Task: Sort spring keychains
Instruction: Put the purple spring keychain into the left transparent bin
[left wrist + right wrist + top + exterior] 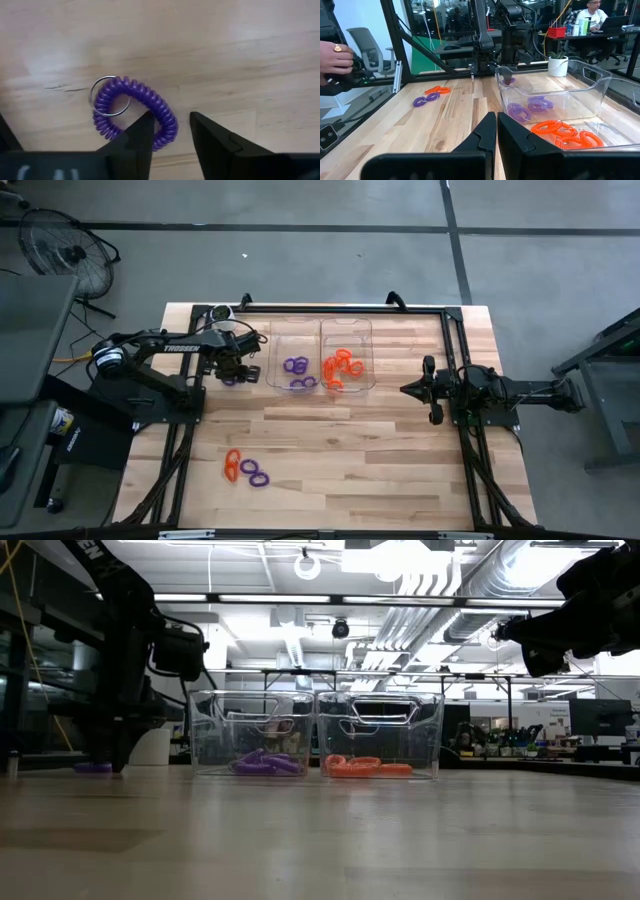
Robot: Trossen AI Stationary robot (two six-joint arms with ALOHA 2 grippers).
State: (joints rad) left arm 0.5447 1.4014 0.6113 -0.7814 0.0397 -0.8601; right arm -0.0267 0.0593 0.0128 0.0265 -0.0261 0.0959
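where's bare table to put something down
Free: the middle, between the trays and the loose keychains, and the near right corner. Crowded: around the left pincer over a purple keychain, beside the purple tray.

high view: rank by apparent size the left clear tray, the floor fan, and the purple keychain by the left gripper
1. Floor fan, largest as it looks, though it sits on the floor, farther from the camera, so its true size is underplayed.
2. Left clear tray, somewhat smaller.
3. Purple keychain under the left gripper, by far the smallest and partly hidden.
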